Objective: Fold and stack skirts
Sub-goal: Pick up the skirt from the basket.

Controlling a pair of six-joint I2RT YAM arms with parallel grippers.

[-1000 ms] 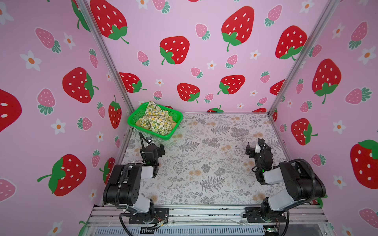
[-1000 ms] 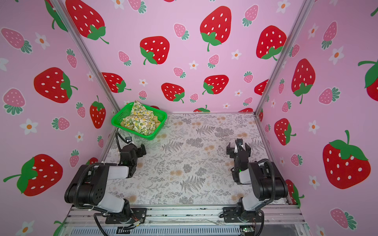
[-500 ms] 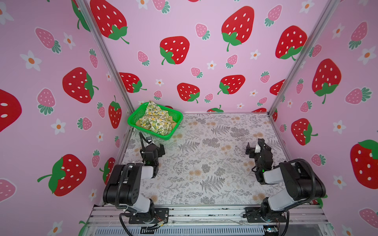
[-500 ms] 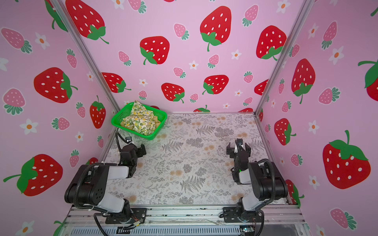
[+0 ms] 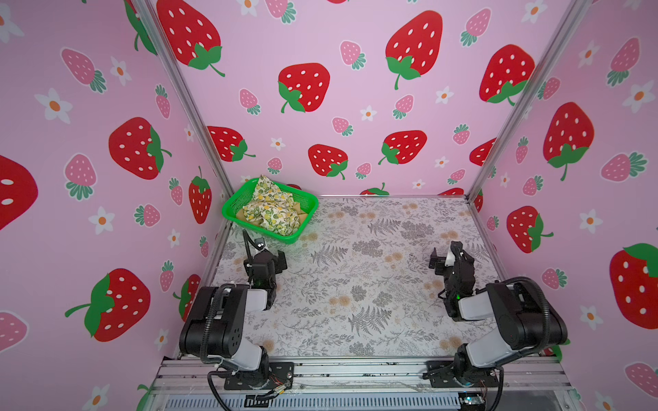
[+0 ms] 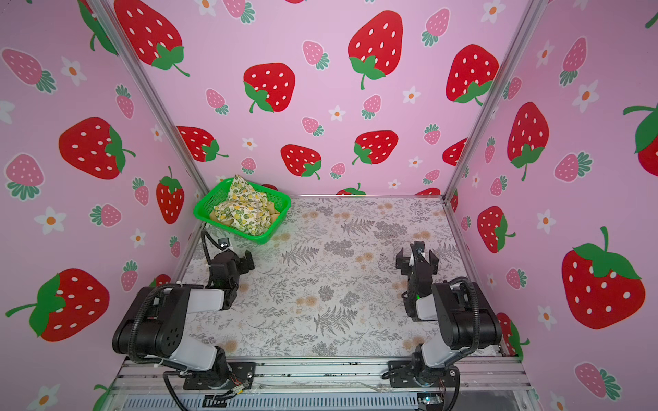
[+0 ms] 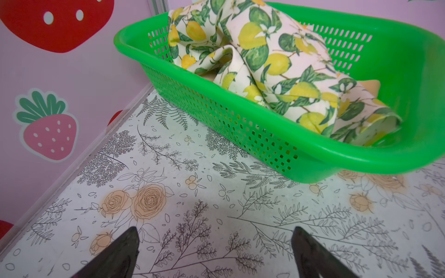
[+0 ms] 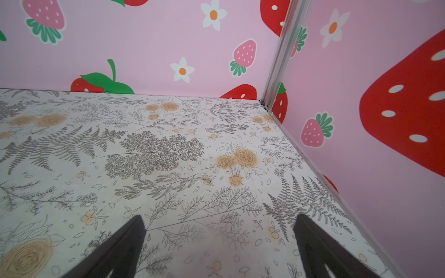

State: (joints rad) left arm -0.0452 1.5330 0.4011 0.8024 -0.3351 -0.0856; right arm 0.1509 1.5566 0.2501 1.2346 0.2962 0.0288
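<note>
The cream lemon-print skirt lies crumpled in the green mesh basket at the back left corner. A small patch of the mustard-tan skirt peeks out from under it; most of that skirt is hidden. My left gripper hangs open just above the table, a short way in front of the basket and holding nothing. My right gripper is open and holds nothing, low over the right side, facing the back right corner.
The table has a floral fern print and is boxed in by pink strawberry walls at the left, back and right. Metal corner posts stand at both back corners. Both arm bases sit on the rail at the front edge.
</note>
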